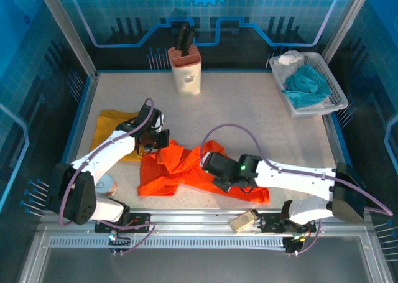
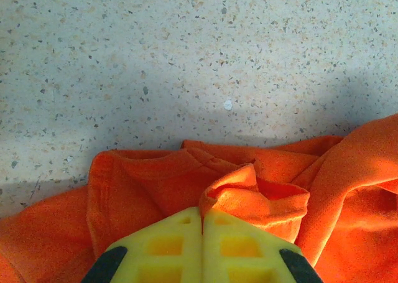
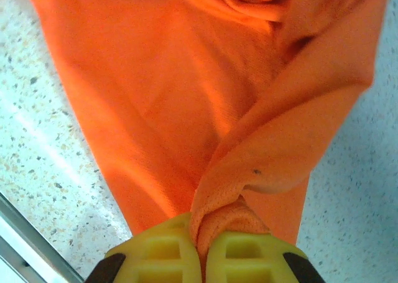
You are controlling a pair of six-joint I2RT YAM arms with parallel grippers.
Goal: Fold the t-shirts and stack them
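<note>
- Centrally, the orange t-shirt (image 1: pixel 177 171) lies crumpled on the speckled table (image 1: pixel 242 109), towards its near edge.
- Left gripper (image 2: pixel 201 212): fingers pressed together, pinching a fold of it.
- Right gripper (image 3: pixel 202 227): clamped tight on bunched orange cloth.
- Mustard t-shirt (image 1: pixel 112 122): just left of the orange one.

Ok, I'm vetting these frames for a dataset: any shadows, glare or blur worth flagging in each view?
Top external: blue cast from the enclosure walls, tabletop evenly lit, detail slightly soft. Left wrist: a broad soft shadow band crosses the tabletop above the orange shirt, focus fine. Right wrist: a pale glare streak on the tabletop at left, shirt weave sharp near the right gripper.
</note>
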